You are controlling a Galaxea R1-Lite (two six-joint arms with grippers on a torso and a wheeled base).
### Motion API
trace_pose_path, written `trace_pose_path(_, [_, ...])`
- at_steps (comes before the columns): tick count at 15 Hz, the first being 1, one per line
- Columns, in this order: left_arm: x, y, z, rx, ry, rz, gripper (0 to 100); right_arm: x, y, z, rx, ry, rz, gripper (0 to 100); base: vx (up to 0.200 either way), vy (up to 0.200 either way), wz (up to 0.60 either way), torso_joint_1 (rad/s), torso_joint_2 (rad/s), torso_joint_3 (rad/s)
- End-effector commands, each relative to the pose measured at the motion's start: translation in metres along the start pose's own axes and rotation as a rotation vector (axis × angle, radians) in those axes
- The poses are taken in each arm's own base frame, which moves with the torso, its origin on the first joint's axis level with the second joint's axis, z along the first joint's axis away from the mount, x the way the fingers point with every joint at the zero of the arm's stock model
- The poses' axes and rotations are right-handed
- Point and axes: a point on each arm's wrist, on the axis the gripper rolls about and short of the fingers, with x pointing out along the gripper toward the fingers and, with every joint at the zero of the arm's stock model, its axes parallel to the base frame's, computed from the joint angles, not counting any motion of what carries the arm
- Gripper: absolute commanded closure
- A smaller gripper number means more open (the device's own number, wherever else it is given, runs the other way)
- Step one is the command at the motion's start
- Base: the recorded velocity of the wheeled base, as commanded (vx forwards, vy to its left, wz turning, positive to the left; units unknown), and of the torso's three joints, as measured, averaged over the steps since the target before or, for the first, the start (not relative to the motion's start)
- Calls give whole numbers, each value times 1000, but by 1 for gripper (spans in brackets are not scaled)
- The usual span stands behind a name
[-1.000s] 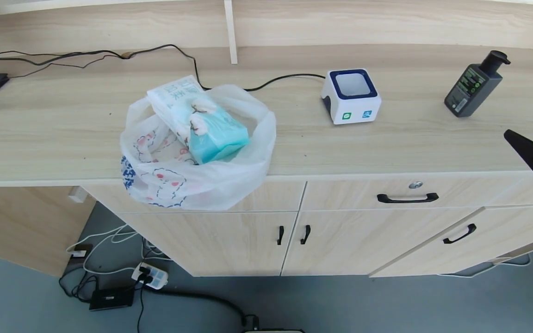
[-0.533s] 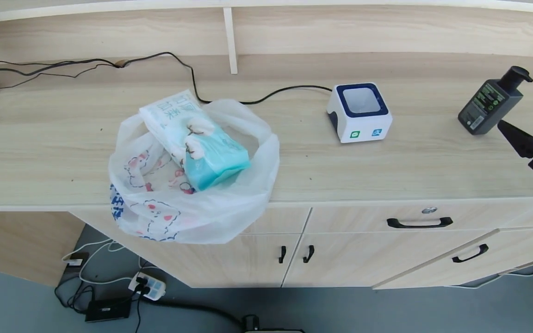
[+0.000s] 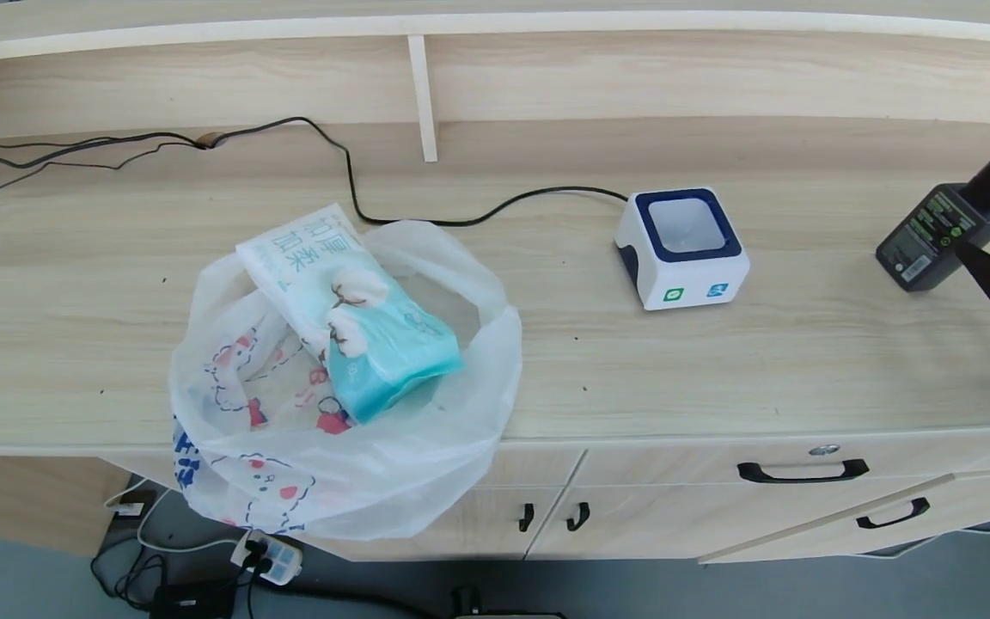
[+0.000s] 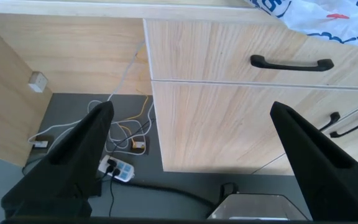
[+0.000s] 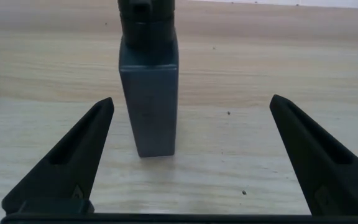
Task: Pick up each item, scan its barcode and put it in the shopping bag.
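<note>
The bottle (image 5: 148, 93), dark with a black pump top, stands upright on the table (image 5: 241, 155) right in front of my right jaws. Those jaws are spread wide and hold nothing. The bottle sits in the gap between the two black fingers (image 5: 73, 162), nearer the one than the other and touching neither. I cannot tell whether it is already between the tips or just ahead of them.

My left jaws are also wide open and empty. They hang low in front of the cabinet, below the tabletop, facing a drawer with a black handle (image 4: 291, 63). Under them on the floor lie loose wires and a white power strip (image 4: 118, 169).

On the table's front edge sits the shopping bag (image 3: 426, 464), thin white plastic with a cartoon print. Its mouth is open and its belly droops over the edge, down over the upper part of the drawers. A pack of tissues (image 3: 349, 318), white and teal, lies slanted inside it, one end poking up above the rim.

Farther back and toward the bottle stands the scanner (image 3: 684, 249), a white cube with a dark blue frame around its top window, well apart from both bag and bottle. A black cable (image 3: 495, 208) runs from it behind the bag toward the back wall, where a pale upright divider (image 3: 420, 99) stands.
</note>
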Motion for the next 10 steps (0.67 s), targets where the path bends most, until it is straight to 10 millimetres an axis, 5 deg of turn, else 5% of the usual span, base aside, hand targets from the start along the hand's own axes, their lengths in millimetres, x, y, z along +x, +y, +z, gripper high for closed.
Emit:
trace_pose_path(1, [0, 0, 0, 0, 0, 1, 0, 7, -7, -7, 4, 9, -5, 0, 0, 0, 0, 0, 0, 0])
trace_pose_path(10, [0, 0, 0, 11, -2, 1, 0, 46, 5, -19, 22, -21, 114, 0, 0, 0, 0, 0, 0, 0])
